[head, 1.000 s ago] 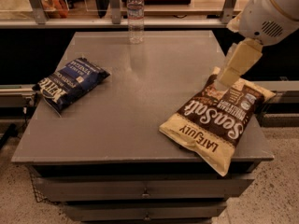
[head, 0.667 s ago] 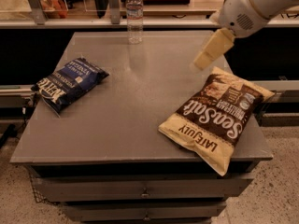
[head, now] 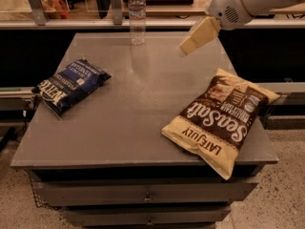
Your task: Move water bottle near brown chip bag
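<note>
The water bottle [head: 137, 16] stands upright at the far edge of the grey table [head: 133, 109], clear and ribbed with a pale label band. The brown chip bag [head: 220, 116] with "Sea Salt" lettering lies flat at the table's right front, overhanging the edge. The gripper [head: 187, 46] hangs from the white arm [head: 248, 1] above the far right of the table. It is to the right of the bottle and apart from it, and holds nothing.
A dark blue chip bag [head: 69, 84] lies at the table's left. A rail and posts [head: 114, 6] run behind the table's far edge. Drawers [head: 143, 194] sit under the tabletop.
The gripper has moved left and away from above the brown chip bag toward the far side of the table, closer to the bottle. The bottle and bags have not moved.
</note>
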Controlling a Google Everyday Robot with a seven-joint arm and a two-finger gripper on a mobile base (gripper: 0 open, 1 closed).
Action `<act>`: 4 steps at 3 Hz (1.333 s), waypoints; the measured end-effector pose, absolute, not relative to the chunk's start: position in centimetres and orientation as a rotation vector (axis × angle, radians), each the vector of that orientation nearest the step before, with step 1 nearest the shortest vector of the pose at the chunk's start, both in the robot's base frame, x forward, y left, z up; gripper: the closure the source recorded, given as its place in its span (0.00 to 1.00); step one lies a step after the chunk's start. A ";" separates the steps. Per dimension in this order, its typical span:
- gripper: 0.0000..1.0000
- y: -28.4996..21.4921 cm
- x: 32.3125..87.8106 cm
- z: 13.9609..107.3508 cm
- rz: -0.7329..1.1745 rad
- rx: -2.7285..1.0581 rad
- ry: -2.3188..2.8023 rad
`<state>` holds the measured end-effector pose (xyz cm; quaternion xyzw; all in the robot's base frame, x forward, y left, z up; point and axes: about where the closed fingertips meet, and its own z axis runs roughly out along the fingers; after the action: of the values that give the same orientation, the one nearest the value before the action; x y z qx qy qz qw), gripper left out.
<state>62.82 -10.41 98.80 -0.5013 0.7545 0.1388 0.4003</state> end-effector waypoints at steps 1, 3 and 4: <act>0.00 -9.4 64.5 98.8 0.359 -1.219 1.884; 0.00 -5.0 74.6 96.5 0.428 -0.947 1.830; 0.00 -3.2 79.2 95.4 0.447 -0.841 1.824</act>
<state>79.21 -3.17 95.35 -0.3502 0.7593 0.1863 0.5158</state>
